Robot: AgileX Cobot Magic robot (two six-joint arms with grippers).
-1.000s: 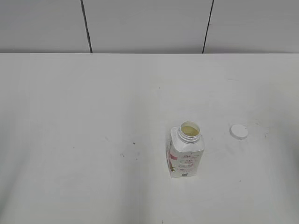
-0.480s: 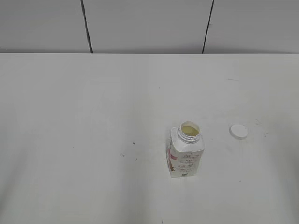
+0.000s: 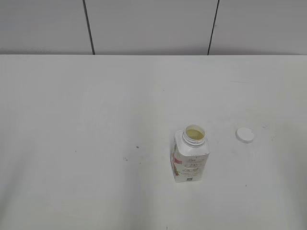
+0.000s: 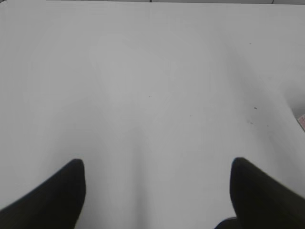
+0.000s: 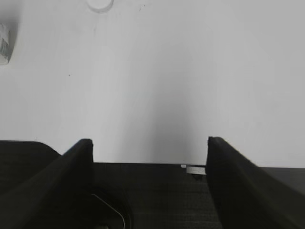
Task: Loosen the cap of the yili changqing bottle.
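We see the yili changqing bottle (image 3: 190, 155) standing upright on the white surface (image 3: 96, 120), a little right of the middle in the exterior view. Its neck is open, and a pale yellowish liquid shows inside the mouth. The cap (image 3: 245, 135) lies flat on the surface to the right of the bottle, apart from it and not touching it. From this we judge that the loosening is already finished: the cap is not only loose but fully off.

Neither arm appears in the exterior view. In the left wrist view the left end effector (image 4: 157, 191) has its two dark fingers spread wide, with only bare surface between them, so it holds nothing. A small piece of the bottle seems to show at the right edge of that view, but it is too little to be sure. In the right wrist view the right end effector (image 5: 148, 167) is also wide open and empty. It is held well above the front edge of the surface, and the cap (image 5: 100, 4) is far ahead at the top of that view, with a sliver of the bottle (image 5: 4, 44) at the left edge.

We think the step in hand is the retreat to rest, with both arms away from the bottle. The next move calls for almost nothing. If anything, the arms should keep clear of the open bottle, because a push could tip it and spill the liquid.
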